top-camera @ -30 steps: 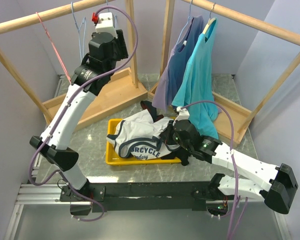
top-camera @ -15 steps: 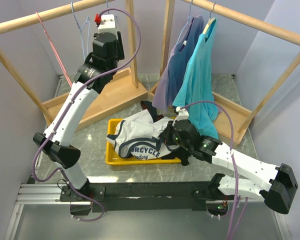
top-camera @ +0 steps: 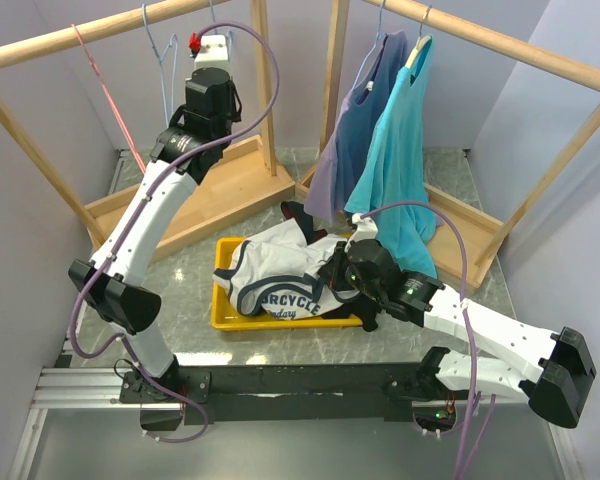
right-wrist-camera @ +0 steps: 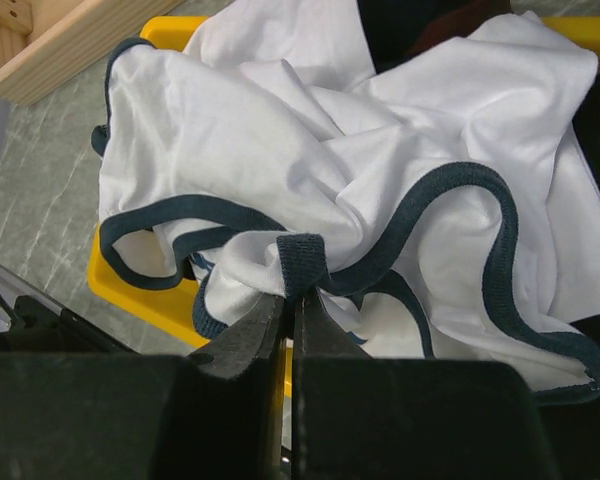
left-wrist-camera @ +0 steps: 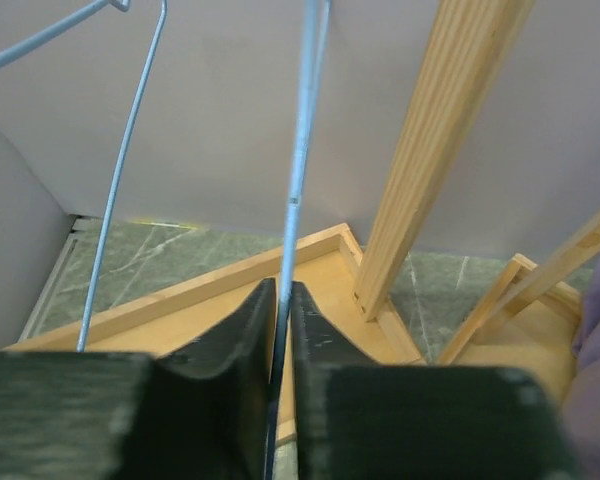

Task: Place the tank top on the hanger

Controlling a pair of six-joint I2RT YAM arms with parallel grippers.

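Jaws, left gripper (left-wrist-camera: 283,292): pressed together on the hanger (left-wrist-camera: 299,150); its thin wire runs straight up out of the slit between the two dark fingers.
Jaws, right gripper (right-wrist-camera: 291,300): pinched on a fold of the navy ribbed trim of the tank top (right-wrist-camera: 280,130).
Tank top: soft white knit, crumpled in loose folds, navy binding looping round the armholes. It lies heaped in the yellow tray (top-camera: 221,300), print toward the near side, cloth draped over part of the near wall.
Hanger: light-blue wire, smooth and round, hanging upright from the left wooden rack (top-camera: 80,36).
Second light-blue wire (left-wrist-camera: 120,190): hangs beside the first, to the left in the wrist view, apart from the fingers.
Rack: pale square-section timber. The upright post (left-wrist-camera: 430,150) stands close on the right of the gripped wire, with a flat wooden base board below.
Pink-red hanger (top-camera: 105,95): thin wire slanting down from the left rail, well apart from the left gripper.
Right rack: turquoise T-shirt (top-camera: 400,150) and purple-blue garment (top-camera: 355,140) hang side by side, hems near the tray's far right corner.
Room: open marbled tabletop (top-camera: 185,275) left of the tray; tight between the wire and the post up top.
Left arm pose: stretched high and away, elbow nearly straight, wrist at rail height.
Right arm pose: low, folded across the near right, wrist angled down at the tray's right end.
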